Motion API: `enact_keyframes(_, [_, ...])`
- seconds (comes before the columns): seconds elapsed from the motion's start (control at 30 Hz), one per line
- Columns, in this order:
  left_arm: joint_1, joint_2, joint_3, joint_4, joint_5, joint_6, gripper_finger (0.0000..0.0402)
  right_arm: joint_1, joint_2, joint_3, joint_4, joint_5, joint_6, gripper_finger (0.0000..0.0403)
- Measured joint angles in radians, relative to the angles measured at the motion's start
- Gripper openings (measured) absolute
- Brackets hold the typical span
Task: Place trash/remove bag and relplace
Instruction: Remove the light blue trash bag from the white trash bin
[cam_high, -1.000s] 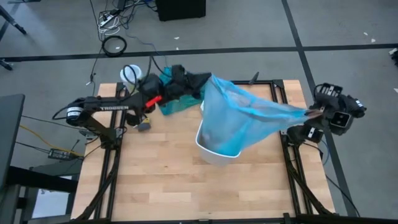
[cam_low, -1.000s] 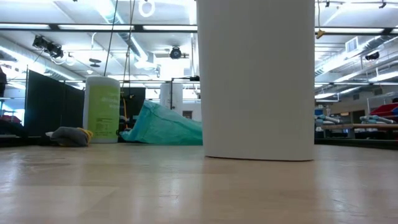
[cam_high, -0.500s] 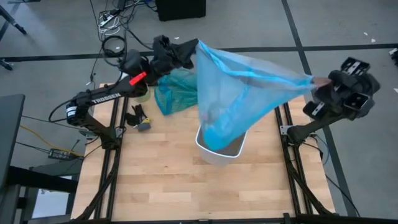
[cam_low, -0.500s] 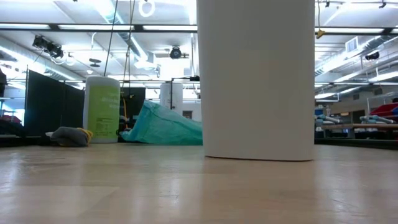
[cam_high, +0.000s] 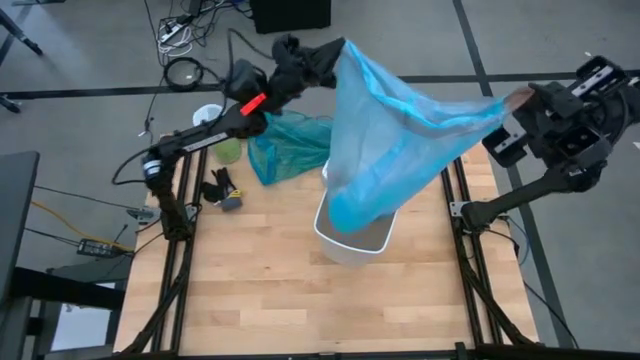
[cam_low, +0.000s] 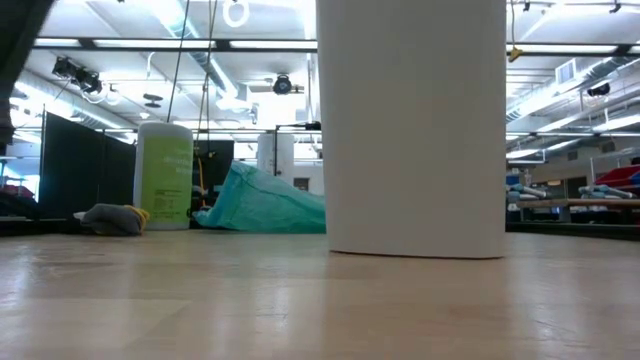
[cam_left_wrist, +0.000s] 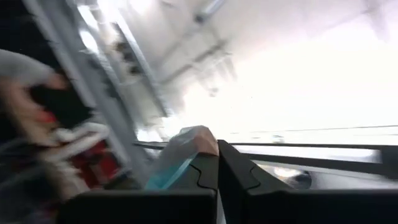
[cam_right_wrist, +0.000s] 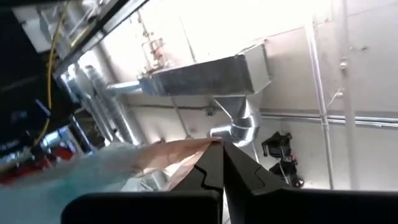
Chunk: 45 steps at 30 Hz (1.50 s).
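The light blue bag (cam_high: 385, 130) is stretched high over the table between my two grippers. Its lower end (cam_high: 352, 212) hangs into the mouth of the white bin (cam_high: 350, 248), which stands mid-table and fills the low view (cam_low: 415, 130). My left gripper (cam_high: 335, 55) is shut on the bag's far left corner. My right gripper (cam_high: 515, 100) is shut on the right corner, out past the table's right edge. The trash is hidden. My left gripper pinches a bunched bit of the bag's rim (cam_left_wrist: 186, 144) between its two shut fingers, which slant upward. From there the bag hangs down, its top edge drawn taut toward the other gripper. My right gripper pinches a gathered bit of the bag's rim (cam_right_wrist: 177, 152) between its two shut fingers, which also slant upward. The film (cam_high: 470, 115) runs taut from it toward the bin, lifted clear of the table.
A teal-green plastic bag (cam_high: 288, 145) lies at the table's far left, also seen in the low view (cam_low: 265, 205). Beside it stand a green canister (cam_low: 165, 175) and a small dark and grey object (cam_high: 222, 190).
Both grippers have gone up, keeping hold of the bag. The bag's mouth has lifted well clear of the bin and spread wide and taut, while its lower end stays in the bin's mouth. The bin has kept still.
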<state>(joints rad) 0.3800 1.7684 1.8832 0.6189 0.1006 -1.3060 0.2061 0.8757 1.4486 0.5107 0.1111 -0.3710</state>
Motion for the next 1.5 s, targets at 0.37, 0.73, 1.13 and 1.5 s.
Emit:
enact_keyframes(0.37, [0.012, 0.217, 0.430, -0.060, 0.073, -0.064, 0.0007, -0.203, 0.164, 0.273, -0.211, 0.177, -0.064, 0.0000])
enact_keyframes(0.73, [0.052, 0.211, 0.474, 0.053, 0.027, -0.058, 0.0007, -0.460, 0.389, 0.559, -0.172, -0.047, -0.025, 0.0000])
enact_keyframes(1.13, [0.208, 0.234, 0.470, -0.267, 0.183, 0.065, 0.0007, -0.787, 0.650, 0.623, -0.538, -0.081, 0.398, 0.0000])
enact_keyframes(1.5, [0.287, 0.237, 0.470, -0.334, 0.423, 0.146, 0.0007, -0.784, 0.615, 0.623, -0.435, -0.090, 0.176, 0.0000])
